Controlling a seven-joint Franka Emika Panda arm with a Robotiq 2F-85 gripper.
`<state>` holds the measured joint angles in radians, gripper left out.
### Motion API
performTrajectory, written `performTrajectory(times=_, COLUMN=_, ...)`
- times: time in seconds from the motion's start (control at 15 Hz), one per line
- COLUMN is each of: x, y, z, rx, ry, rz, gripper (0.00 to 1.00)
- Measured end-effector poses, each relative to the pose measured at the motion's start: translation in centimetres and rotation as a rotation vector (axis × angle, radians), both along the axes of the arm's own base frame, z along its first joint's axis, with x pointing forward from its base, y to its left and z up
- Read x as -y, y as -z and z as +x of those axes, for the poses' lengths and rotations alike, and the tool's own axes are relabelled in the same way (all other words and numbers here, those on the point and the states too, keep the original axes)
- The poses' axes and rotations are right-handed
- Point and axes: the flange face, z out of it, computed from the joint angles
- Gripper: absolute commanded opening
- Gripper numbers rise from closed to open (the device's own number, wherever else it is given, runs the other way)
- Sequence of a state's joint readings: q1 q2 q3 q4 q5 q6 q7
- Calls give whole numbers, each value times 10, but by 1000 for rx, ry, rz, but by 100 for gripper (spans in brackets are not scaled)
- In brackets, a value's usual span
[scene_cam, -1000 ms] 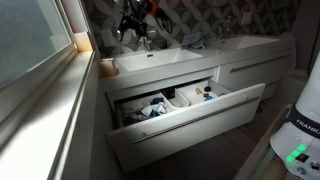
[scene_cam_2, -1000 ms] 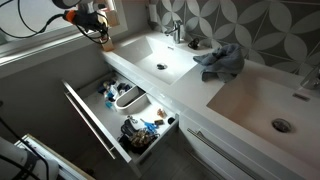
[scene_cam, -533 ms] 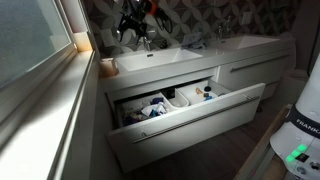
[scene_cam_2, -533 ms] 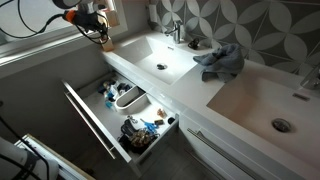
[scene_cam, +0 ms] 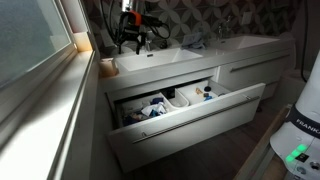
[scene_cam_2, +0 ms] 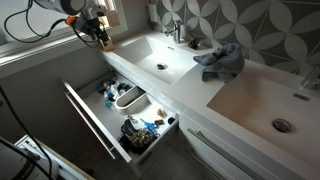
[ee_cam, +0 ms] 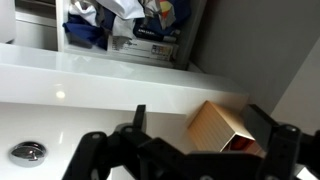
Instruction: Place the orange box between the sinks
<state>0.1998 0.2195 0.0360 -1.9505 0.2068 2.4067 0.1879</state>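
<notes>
Orange box (ee_cam: 218, 130), just one, under open empty end effector (ee_cam: 198, 114); two sinks (scene_cam_2: 150, 50) (scene_cam_2: 255, 100).

The box (ee_cam: 218, 130) sits on the counter (ee_cam: 90, 75) between the jaws of the gripper (ee_cam: 200, 125), apparently just below them. The sink drain (ee_cam: 28, 152) lies outside the jaws to one side, and the open drawer (ee_cam: 130, 30) lies beyond them. A cloth (scene_cam_2: 222, 60) lies between the sinks (scene_cam_2: 162, 62), well apart from the jaws.
</notes>
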Motion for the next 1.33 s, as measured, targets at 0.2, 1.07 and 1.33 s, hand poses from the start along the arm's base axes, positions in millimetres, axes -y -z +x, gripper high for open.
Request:
performTrajectory(times=0.2, x=-18, y=2, z=13, rx=-13, ry=96, rz=16, gripper=100)
performTrajectory(times=1.07, x=-28, y=21, z=54, rx=-45, ry=322, rz=76, gripper=58)
performTrajectory(times=1.33, x=-30, y=26, z=62, rx=-51, ry=354, rz=85, gripper=60)
